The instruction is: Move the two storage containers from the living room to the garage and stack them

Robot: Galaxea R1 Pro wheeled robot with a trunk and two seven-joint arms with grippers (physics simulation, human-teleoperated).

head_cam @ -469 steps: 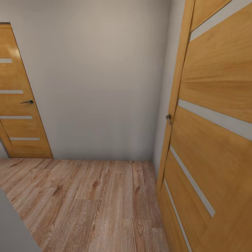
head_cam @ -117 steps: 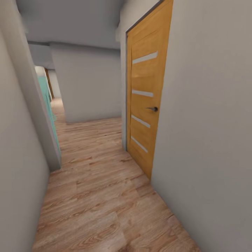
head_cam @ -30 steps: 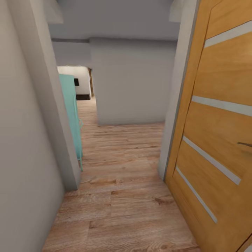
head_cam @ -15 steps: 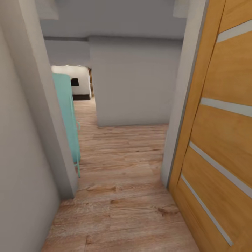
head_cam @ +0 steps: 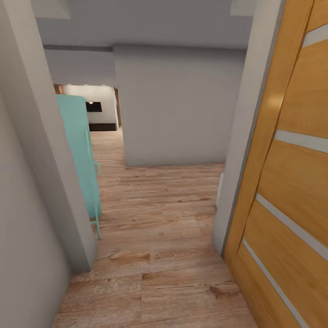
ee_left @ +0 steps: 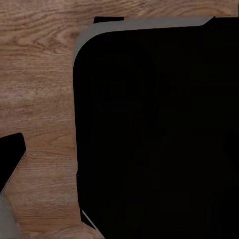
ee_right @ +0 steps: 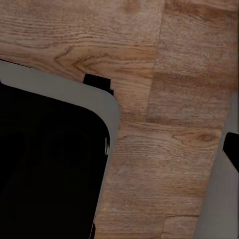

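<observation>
The two storage containers are out of view, and so is the garage. I stand in a narrow hallway on a light wood plank floor. A far opening gives onto a lit room with a white wall, a dark rectangle and a sliver of red brick. Both wrist views look down at the planks beside the dark rounded body of my own base.
A wood door with pale stripes stands close on the right. A grey wall runs close on the left, with teal furniture past its corner. A grey wall block faces me; the passage continues to its left.
The whole view has advanced down the hallway. The door on the right looms larger, and the teal furniture and far opening sit further left in the picture.
</observation>
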